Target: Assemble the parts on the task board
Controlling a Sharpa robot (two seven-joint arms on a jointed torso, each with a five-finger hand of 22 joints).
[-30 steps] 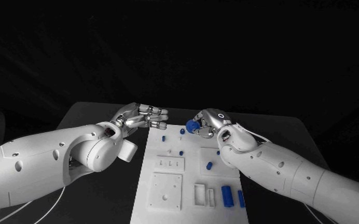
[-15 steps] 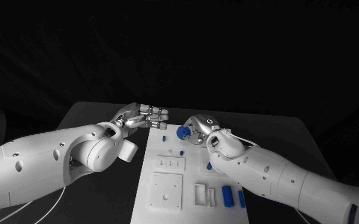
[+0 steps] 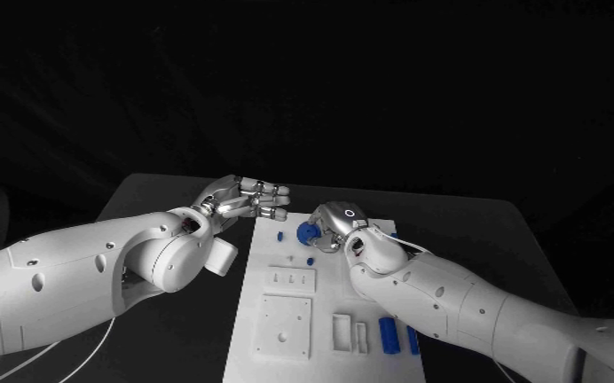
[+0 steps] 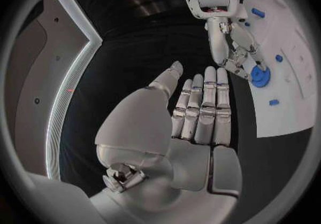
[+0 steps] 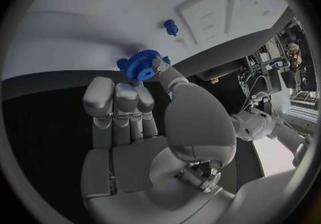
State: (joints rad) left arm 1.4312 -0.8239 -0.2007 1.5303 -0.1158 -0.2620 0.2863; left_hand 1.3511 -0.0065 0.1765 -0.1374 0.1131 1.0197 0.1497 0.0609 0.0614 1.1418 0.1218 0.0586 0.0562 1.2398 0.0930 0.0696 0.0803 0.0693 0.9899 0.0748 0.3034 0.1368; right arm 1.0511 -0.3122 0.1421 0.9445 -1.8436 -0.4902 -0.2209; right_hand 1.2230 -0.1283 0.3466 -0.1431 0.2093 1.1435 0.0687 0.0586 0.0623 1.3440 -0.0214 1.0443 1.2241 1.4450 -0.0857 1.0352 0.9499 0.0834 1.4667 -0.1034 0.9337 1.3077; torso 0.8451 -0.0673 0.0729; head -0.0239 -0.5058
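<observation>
At the far left corner of the task board [image 3: 320, 312], your left hand [image 3: 243, 199] hovers just beside the board's edge with its fingers nearly straight and close together, holding nothing; it has barely shifted over the last second. To its right, your right hand [image 3: 330, 226] pinches a blue gear [image 3: 309, 233] at its fingertips, and in that second it has travelled from the board's right side toward the left hand and come lower, so the gear now sits close over the board's far end, with a small blue peg [image 5: 171, 26] standing on the board just on the near side of it. I judge you are lining the gear up for seating; nearer along the board, blue cylinders [image 3: 388, 334] lie loose.
</observation>
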